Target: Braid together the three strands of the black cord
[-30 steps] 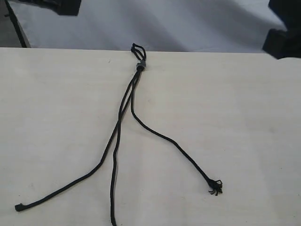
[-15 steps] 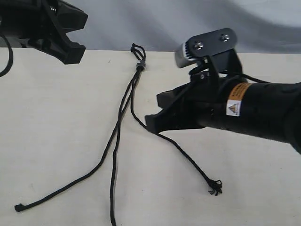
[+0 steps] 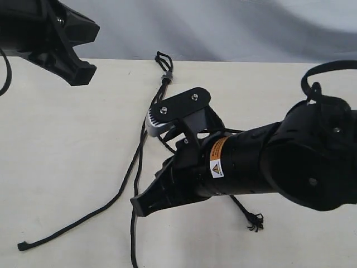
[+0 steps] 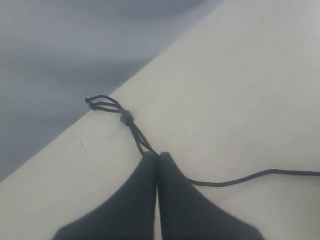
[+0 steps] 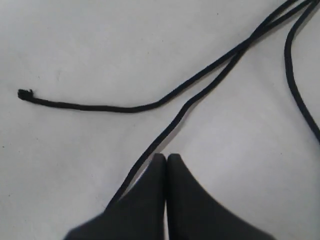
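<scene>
The black cord lies on the pale table, with its loop [image 3: 163, 57] and grey band [image 3: 165, 76] at the far edge. The three strands fan toward me. The left strand ends at a small tip [image 3: 22, 245]. The middle strand [image 3: 134, 223] runs off the near edge of view. Only the frayed tip [image 3: 256, 221] of the right strand shows past my right arm. My right gripper [image 3: 139, 207] is shut and empty, right beside the middle strand [image 5: 165, 137]. My left gripper [image 3: 81, 75] hovers shut at the far left, apart from the cord, looking at the loop [image 4: 102, 104] and band [image 4: 127, 118].
My bulky right arm [image 3: 279, 162] lies across the middle of the table [image 3: 67, 145] and hides most of the right strand. A grey backdrop [image 3: 223, 28] rises behind the table's far edge.
Both arms have come into view. The right arm has swung down and left across the cord to the middle strand. The left gripper hangs at the far left.
</scene>
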